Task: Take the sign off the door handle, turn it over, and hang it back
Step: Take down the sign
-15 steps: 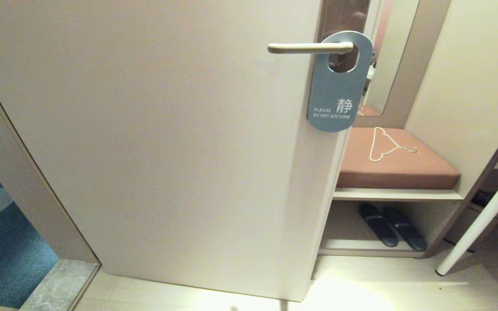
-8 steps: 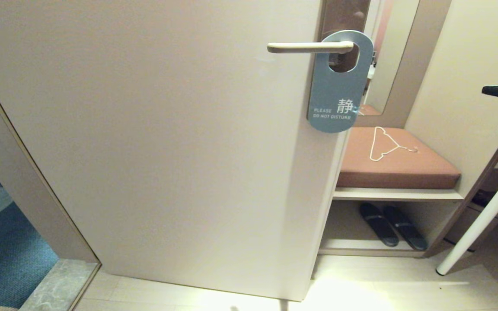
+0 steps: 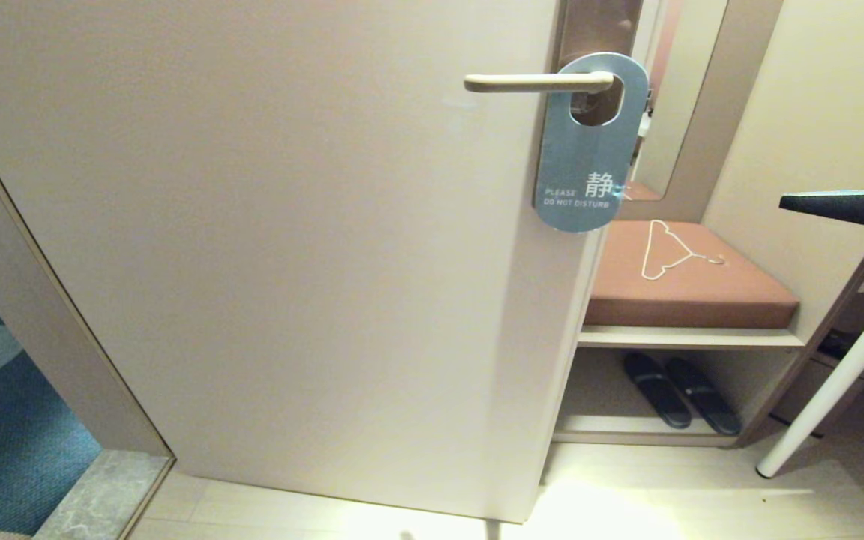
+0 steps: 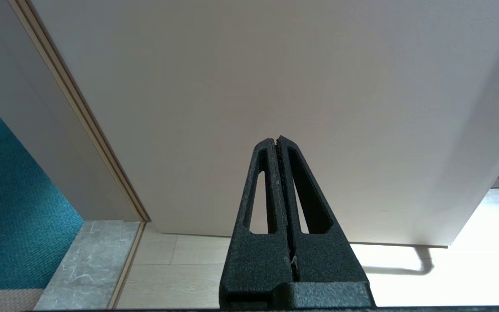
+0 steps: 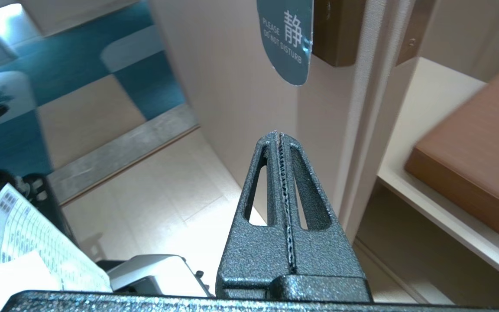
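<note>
The sign [image 3: 588,154] hangs by its oval hole on the beige door handle [image 3: 529,82], grey-blue "PLEASE DO NOT DISTURB" side facing me. Its lower part also shows in the right wrist view [image 5: 290,41]. My right gripper [image 3: 786,202] is shut and empty, coming in from the right edge, to the right of the sign at about its lower edge, well apart from it; it also shows in its wrist view [image 5: 279,134]. My left gripper [image 4: 275,139] is shut and empty, low before the door, out of the head view.
The door [image 3: 289,247] stands ajar with blue carpet [image 3: 4,442] behind it on the left. To the right is a bench with a brown cushion [image 3: 691,281], a white wire hanger [image 3: 664,251], slippers [image 3: 679,390] below, and a white table leg [image 3: 837,382].
My right gripper has come into the head view at the right edge, then moved lower and further left toward the sign. The sign and handle have not moved.
</note>
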